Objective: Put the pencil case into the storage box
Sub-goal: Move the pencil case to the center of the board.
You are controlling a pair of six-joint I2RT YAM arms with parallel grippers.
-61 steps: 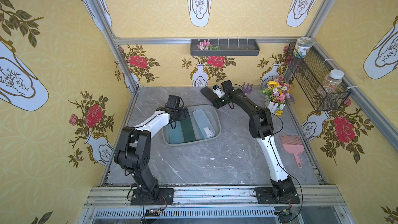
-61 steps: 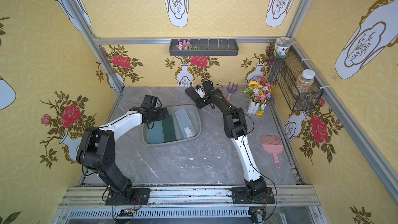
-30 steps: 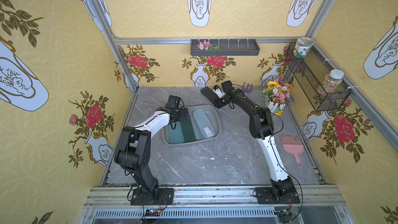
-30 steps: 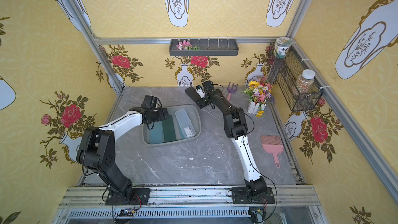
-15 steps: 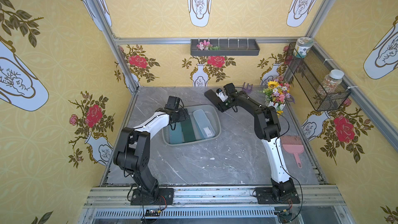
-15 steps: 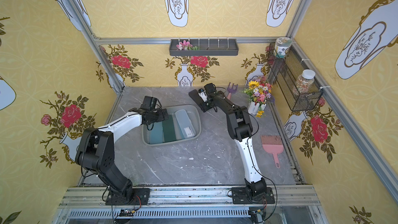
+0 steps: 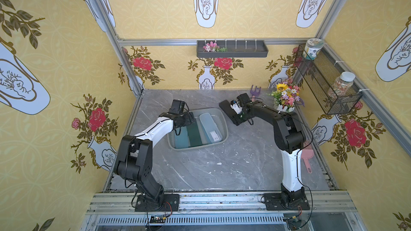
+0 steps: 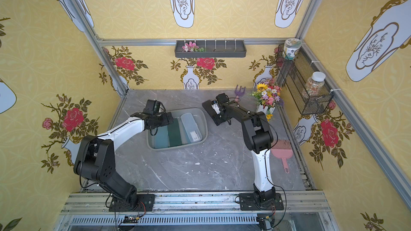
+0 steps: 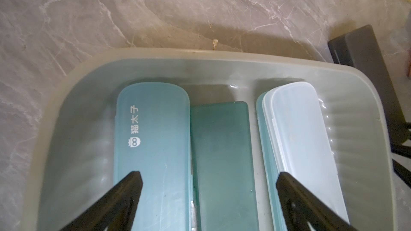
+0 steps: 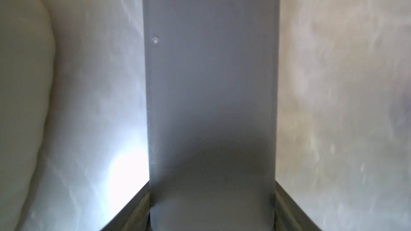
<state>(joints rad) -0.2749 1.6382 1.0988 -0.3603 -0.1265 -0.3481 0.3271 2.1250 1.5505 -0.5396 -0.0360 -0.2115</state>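
In both top views my right pincer (image 7: 237, 116) is clamped on the dark pencil case (image 7: 225, 106), just beside the storage box (image 7: 225, 127). I judge this a shift of the case beside the box, not a lift over the rim.

Left wrist view: my left pincer (image 9: 208, 174) gapes empty above the box, where a teal case (image 9: 155, 163) reads "猫太子".

Right wrist view: the pencil case fills my grip, and no writing is legible.

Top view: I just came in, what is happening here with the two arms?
The right gripper has its fingers closed on a dark pencil case beside the storage box; whether it is lifted I cannot tell. The left gripper hangs open over the box, holding nothing. Three pencil cases already lie inside: a light teal case, a dark green case and a clear case.
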